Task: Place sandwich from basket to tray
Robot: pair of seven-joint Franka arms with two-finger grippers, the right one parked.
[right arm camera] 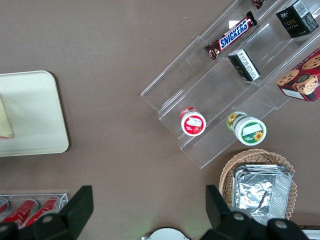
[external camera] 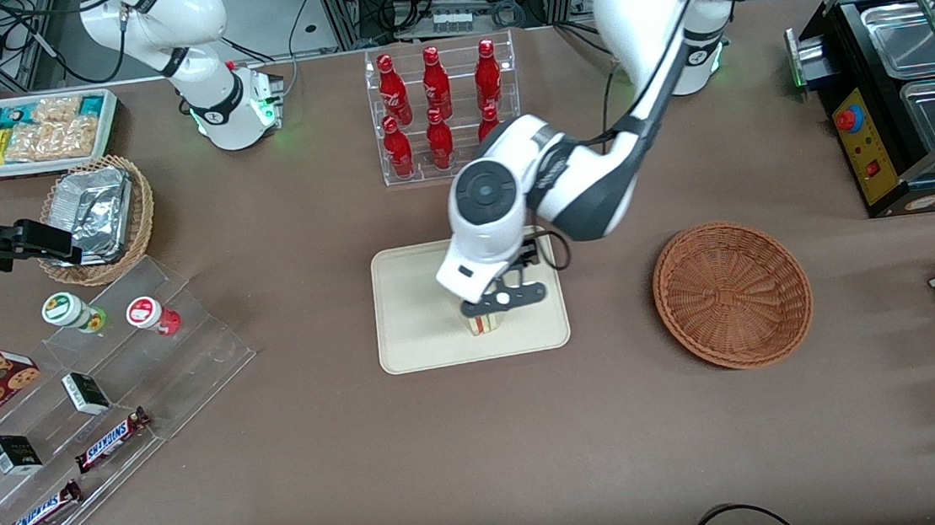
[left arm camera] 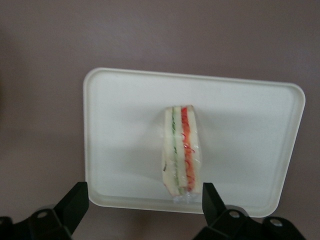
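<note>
The sandwich stands on its edge on the cream tray, near the tray's middle. Its red and green filling layers face up. My gripper hovers well above it, open. The fingers are spread wider than the wedge and do not touch it. The reddish-brown wicker basket sits empty beside the tray, toward the working arm's end of the table. The right wrist view shows the tray with a corner of the sandwich.
A clear rack of red bottles stands farther from the front camera than the tray. An acrylic stepped shelf with snacks, a tan basket of foil containers and a white bin lie toward the parked arm's end. A black food warmer stands at the working arm's end.
</note>
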